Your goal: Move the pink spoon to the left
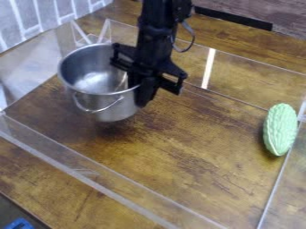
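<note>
Camera: end effector [145, 97] clamped on steel pot [96, 76].

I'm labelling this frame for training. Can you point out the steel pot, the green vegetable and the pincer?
steel pot [86, 73]: camera view, inner wall of the bowl.
green vegetable [281, 129]: camera view, middle of its bumpy skin.
pincer [146, 97]: camera view, lower tip beside the pot's rim.

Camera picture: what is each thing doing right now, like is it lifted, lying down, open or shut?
Round shiny steel pot: tilted, lifted off the wooden table, hanging from the tool.
Black tool: shut on the pot's rim, pointing down.
Bumpy green vegetable: lying on the table, untouched.
Pink spoon: not visible.
</note>
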Tool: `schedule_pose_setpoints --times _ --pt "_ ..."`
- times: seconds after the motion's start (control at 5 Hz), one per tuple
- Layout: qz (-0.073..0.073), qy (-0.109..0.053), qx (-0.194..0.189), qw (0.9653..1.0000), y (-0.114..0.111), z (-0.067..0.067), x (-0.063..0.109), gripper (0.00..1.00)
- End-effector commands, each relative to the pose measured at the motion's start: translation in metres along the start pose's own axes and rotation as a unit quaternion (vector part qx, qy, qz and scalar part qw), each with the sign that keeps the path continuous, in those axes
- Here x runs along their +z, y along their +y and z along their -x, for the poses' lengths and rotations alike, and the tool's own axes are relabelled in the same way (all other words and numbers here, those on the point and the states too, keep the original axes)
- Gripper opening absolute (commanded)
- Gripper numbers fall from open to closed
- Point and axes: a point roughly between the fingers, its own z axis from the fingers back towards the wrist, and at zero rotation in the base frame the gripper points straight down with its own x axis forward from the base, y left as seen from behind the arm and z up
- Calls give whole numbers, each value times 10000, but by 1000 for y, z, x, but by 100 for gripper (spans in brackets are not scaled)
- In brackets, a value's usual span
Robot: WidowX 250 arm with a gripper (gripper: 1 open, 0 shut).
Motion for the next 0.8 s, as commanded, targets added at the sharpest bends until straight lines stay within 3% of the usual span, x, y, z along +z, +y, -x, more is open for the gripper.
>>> schedule_pose_setpoints --times 0.0,0.2,0.6 --pt "-16 -435 213 9988 10 1 36 0" --pt "6 -459 272 9986 8 2 40 0" --pt "191 -515 318 9980 4 -2 30 0"
